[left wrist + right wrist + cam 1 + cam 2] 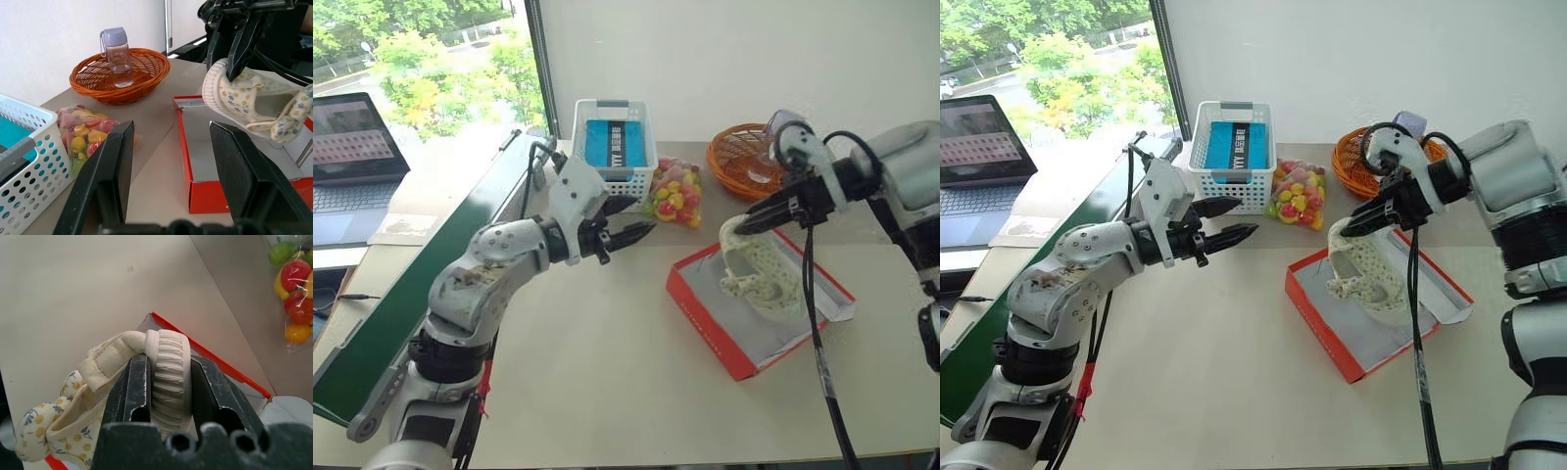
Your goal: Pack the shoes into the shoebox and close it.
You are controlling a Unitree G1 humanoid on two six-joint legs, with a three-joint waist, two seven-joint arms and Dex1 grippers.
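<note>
The right gripper (736,227) has its jaws clenched on a cream floral fabric shoe (759,269) over the shallow red cardboard shoebox (705,315); the left gripper (643,220), jaws released, hovers above the counter (597,362).

matt cream cloth shoe (254,100) with printed floral fabric, stitched padded strap, ribbed rubbery sole edge. red cardboard shoebox (710,318), matt, pale papery inside. woven orange wicker basket (120,73). translucent plastic bottle (117,54) with matt lilac cap. white perforated plastic lattice basket (612,147), slightly glossy. clear glossy plastic bag (675,191) of shiny coloured pieces. smooth matt beige counter (597,372). black matt plastic jaws, scuffed, on right gripper (166,382) and left gripper (631,223).
</note>
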